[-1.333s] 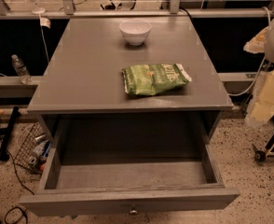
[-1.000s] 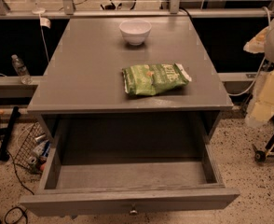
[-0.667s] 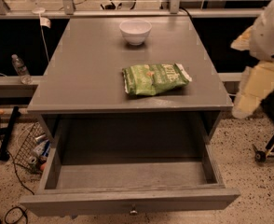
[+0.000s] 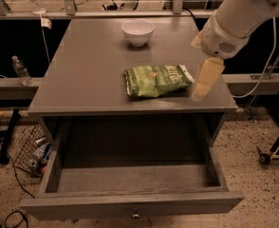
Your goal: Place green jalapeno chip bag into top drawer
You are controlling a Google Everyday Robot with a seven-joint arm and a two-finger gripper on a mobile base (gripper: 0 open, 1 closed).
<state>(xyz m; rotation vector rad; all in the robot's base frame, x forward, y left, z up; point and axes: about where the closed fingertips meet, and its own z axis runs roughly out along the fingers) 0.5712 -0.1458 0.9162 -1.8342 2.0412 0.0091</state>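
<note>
We find the bag (image 4: 157, 80) lying on the desk (image 4: 82, 75) near the front edge, above the open, bare drawer (image 4: 130, 205); the hand (image 4: 202, 85) hangs just beside it, and it is open

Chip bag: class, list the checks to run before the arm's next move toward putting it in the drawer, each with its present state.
1. Drawer pulled open: ok.
2. Chip bag lying free on the cabinet top: ok.
3. Bowl well behind the bag: ok.
4. Gripper above the bag: not ok; it hangs beside the bag's right end.
5. Gripper touching the bag: cannot tell.
</note>
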